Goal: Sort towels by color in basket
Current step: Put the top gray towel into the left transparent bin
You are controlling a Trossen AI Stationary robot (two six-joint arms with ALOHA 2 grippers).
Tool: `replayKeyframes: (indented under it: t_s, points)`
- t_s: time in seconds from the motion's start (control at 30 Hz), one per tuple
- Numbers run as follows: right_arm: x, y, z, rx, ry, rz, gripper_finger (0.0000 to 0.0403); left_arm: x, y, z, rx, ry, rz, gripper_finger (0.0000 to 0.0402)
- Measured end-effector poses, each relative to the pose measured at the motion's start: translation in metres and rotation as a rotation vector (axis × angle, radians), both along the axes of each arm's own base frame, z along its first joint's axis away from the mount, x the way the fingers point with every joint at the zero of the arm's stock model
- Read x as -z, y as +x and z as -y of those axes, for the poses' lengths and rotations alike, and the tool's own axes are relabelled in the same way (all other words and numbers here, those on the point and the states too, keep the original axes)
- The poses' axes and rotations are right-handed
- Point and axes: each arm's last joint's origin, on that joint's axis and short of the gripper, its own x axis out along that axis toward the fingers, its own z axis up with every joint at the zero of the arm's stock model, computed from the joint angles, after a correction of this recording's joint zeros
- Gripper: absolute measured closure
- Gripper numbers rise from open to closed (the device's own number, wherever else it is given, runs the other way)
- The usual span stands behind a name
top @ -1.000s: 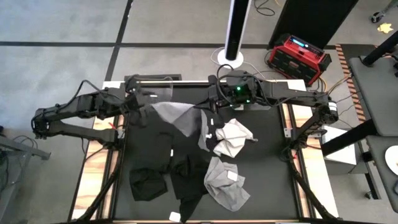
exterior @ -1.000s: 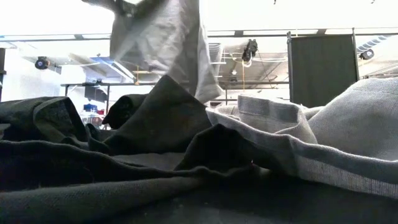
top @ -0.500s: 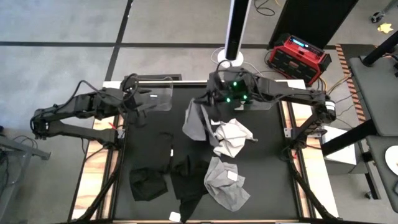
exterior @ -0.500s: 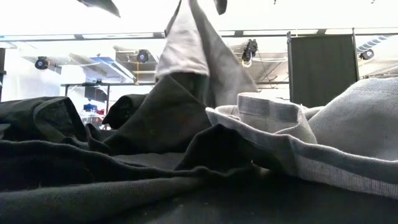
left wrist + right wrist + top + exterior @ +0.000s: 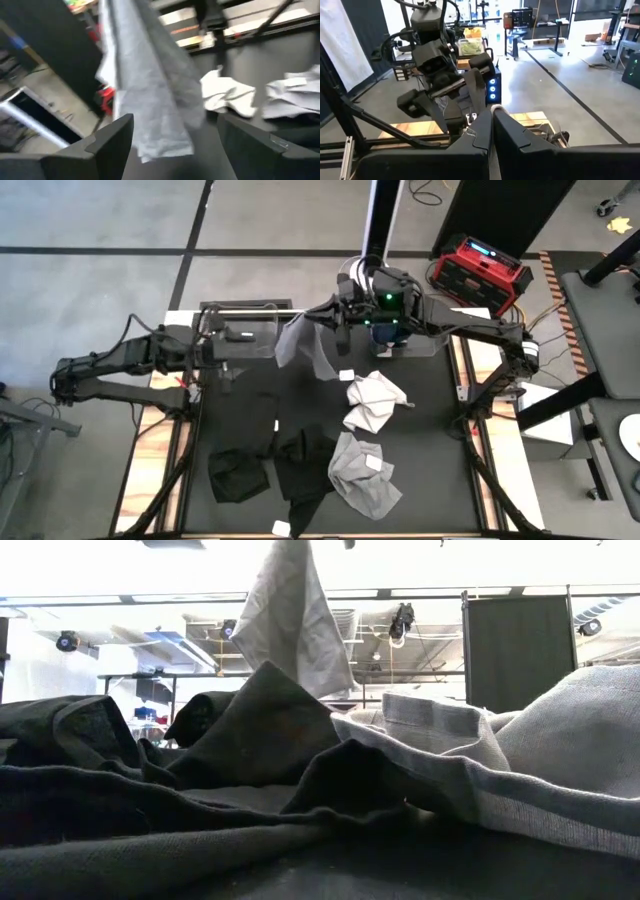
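Note:
A light grey towel (image 5: 305, 345) hangs over the table's far middle with my right gripper (image 5: 335, 315) shut on it. It also shows in the low view (image 5: 285, 620) and the left wrist view (image 5: 150, 100). My left gripper (image 5: 240, 350) is open at the far left; its fingers (image 5: 112, 145) stand apart in front of the hanging towel without touching it. On the black table lie a white crumpled towel (image 5: 372, 400), a grey towel with a tag (image 5: 362, 472) and black towels (image 5: 240, 475). My right gripper pinches the grey towel's top end (image 5: 493, 160) between its two shut fingers, which hide most of the place of contact. The fingers come about level from the table's right side. The towel hangs slack below them, clear of the table.
A clear basket (image 5: 262, 310) stands at the far left, beside my left gripper. A red box (image 5: 480, 270) and a white post (image 5: 380, 230) stand off the table at the back. Black cloth fills the low view's foreground (image 5: 250, 740).
The grey towel was spread between both grippers. Its left end has come away from my left gripper and the towel now hangs from my right gripper alone. My right gripper has carried it toward the table's far edge and a little left.

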Motion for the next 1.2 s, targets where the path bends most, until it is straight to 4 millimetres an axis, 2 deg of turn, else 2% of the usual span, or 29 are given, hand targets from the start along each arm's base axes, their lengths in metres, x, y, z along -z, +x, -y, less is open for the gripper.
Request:
replayKeyframes:
  t_s: [0.23,0.4,0.77,0.9,1.07,1.2]
  points:
    - [0.0,0.0,0.0,0.0,0.001,0.0,0.0394,0.01,0.023,-0.003,-0.026,0.02,0.069,0.0126]
    - [0.001,0.0,0.0,0.0,0.001,-0.003,0.0394,0.012,0.041,-0.007,-0.103,0.016,0.091,0.0104]
    - [0.001,0.0,0.0,0.0,-0.004,-0.01,0.0394,0.028,0.083,-0.015,-0.112,-0.006,0.093,0.0077]
    - [0.002,0.0,0.0,0.0,-0.005,-0.011,0.0394,0.033,0.094,-0.019,-0.064,-0.015,0.096,0.0077]
    - [0.002,0.0,0.0,0.001,-0.004,-0.018,0.0394,0.043,0.106,-0.024,-0.118,0.018,0.066,0.012]
    - [0.003,0.0,0.0,0.001,-0.006,-0.021,0.0394,0.053,0.114,-0.026,-0.156,0.031,0.021,0.0197]
